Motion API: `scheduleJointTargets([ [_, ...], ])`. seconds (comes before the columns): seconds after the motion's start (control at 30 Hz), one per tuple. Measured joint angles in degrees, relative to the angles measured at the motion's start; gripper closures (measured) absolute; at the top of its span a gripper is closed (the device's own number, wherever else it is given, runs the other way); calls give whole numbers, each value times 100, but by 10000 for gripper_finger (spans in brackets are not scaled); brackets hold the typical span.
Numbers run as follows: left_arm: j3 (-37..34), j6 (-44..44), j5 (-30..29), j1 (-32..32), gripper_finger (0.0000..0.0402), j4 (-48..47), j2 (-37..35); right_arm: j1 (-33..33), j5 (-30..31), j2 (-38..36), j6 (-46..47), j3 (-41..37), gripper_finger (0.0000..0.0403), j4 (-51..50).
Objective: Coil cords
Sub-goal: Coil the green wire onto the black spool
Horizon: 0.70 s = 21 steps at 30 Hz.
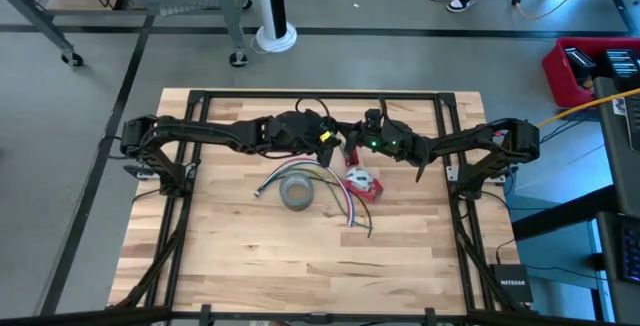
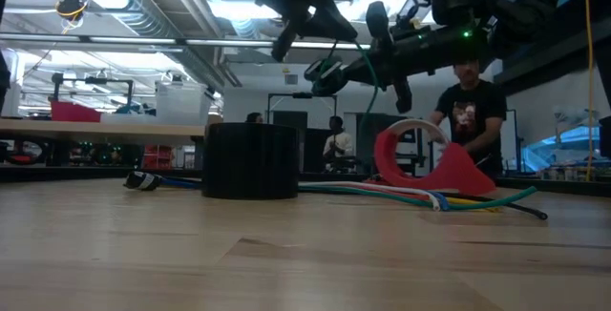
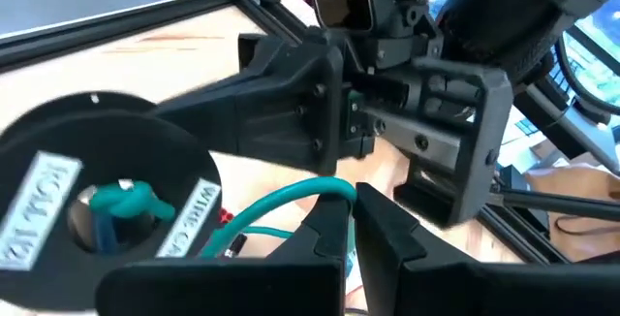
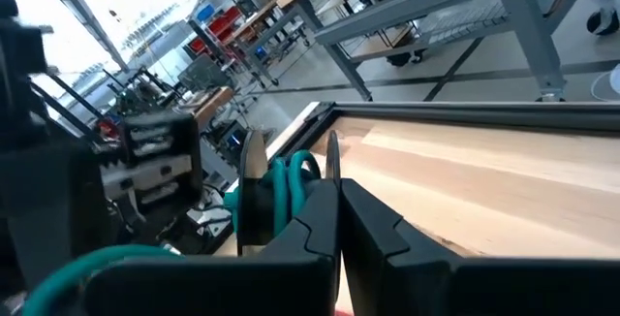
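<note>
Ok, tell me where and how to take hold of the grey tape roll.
Grip the ring wall of the grey tape roll, coming straight down from above with one finger in the centre hole and one outside. It lies flat on the table with the hole facing up. The near-left part of the wall is probably best, since the loose cords run along its far and right sides.

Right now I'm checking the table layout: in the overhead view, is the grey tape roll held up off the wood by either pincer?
No. The grey tape roll lies flat on the table, below both raised arms and beside the loose coloured cords.
</note>
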Motion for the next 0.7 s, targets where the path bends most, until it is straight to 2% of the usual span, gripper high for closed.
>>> scheduleJointTargets([
  [0.5, 2, -195, -30, -387, 401, -347, 2, 2, 146, 0, 0, 0, 395, 150],
  [0.7, 2, -15, -291, -478, 381, -353, 119, 2, 153, 0, 16, -1, 395, 348],
])
